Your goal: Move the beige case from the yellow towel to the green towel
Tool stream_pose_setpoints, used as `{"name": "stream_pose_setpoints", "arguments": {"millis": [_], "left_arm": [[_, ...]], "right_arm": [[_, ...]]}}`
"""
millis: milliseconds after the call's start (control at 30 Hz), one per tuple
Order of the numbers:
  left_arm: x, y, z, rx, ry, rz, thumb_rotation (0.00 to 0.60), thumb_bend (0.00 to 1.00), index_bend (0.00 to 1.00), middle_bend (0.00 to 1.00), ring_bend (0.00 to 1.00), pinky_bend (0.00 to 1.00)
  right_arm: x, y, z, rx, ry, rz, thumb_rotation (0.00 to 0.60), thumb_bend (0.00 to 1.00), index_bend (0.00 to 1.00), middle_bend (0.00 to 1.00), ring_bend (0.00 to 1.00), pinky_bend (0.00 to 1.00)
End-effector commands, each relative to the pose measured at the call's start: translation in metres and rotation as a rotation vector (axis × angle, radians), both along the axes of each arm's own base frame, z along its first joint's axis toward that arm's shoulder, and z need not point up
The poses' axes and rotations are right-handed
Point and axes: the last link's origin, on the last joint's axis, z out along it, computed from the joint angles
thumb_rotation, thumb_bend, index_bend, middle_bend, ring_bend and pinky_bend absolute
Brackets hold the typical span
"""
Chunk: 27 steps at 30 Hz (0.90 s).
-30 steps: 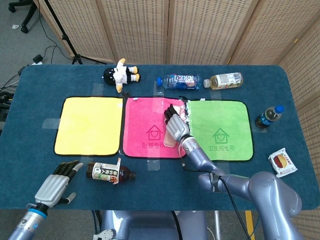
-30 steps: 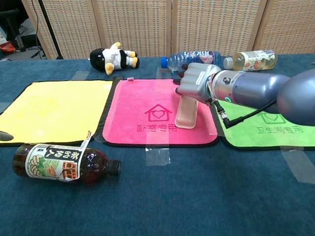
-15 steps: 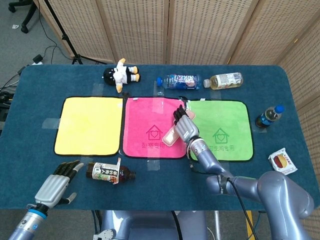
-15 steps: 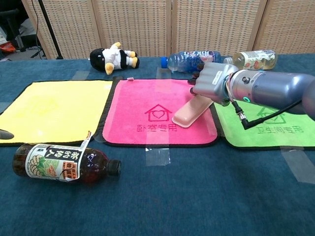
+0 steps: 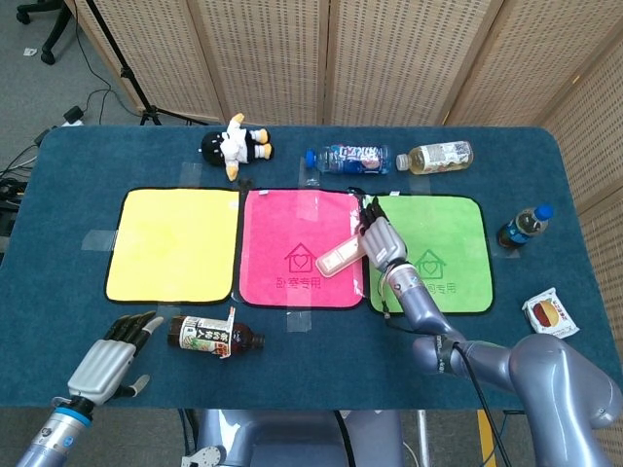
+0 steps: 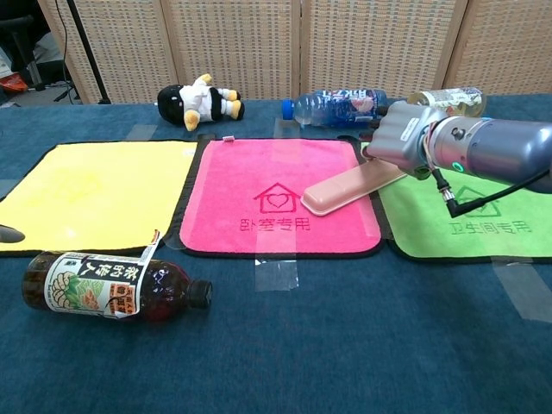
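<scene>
Right hand (image 5: 379, 238): fingers closed around one end of the beige case (image 5: 339, 258), grasping it; in the chest view the hand (image 6: 401, 138) shows knuckles toward the camera, over the seam between the pink towel (image 5: 277, 233) and the green towel (image 5: 443, 229).
Left hand (image 5: 107, 358): holds nothing, fingers stretched out and slightly apart, palm down over the table (image 5: 58, 185) near its front edge; a brown bottle (image 5: 209, 336) lies just to its right.
Case: long, flat, rounded at the ends, pale beige; it slants from the right hand down and to the left, its free end (image 6: 315, 200) over the pink towel's house print. Whether that end touches the cloth cannot be told.
Case place: out to the left of the right hand, mostly over the pink towel, well apart from the yellow towel (image 5: 170, 243).
Right arm (image 5: 506, 365): forearm reaches from the table's front right up toward the towels, wrist over the green towel's near left part.
Beyond the right hand: a clear bottle (image 5: 348, 158) on its side.
</scene>
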Motion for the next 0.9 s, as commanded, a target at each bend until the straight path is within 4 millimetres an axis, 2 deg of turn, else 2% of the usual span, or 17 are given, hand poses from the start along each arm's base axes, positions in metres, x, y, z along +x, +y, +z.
{"name": "stream_pose_setpoints", "arguments": {"millis": [33, 900], "left_arm": [[0.0, 0.0, 0.0, 0.003, 0.0, 0.001, 0.6, 0.32, 0.0, 0.0, 0.0, 0.02], [-0.001, 0.002, 0.004, 0.019, -0.002, 0.007, 0.6, 0.32, 0.0, 0.0, 0.0, 0.02]], "right_arm": [[-0.004, 0.0, 0.002, -0.004, 0.005, -0.009, 0.6, 0.67, 0.17, 0.06, 0.0, 0.0], [-0.04, -0.003, 0.023, -0.05, 0.041, -0.079, 0.6, 0.67, 0.17, 0.06, 0.0, 0.0]]}}
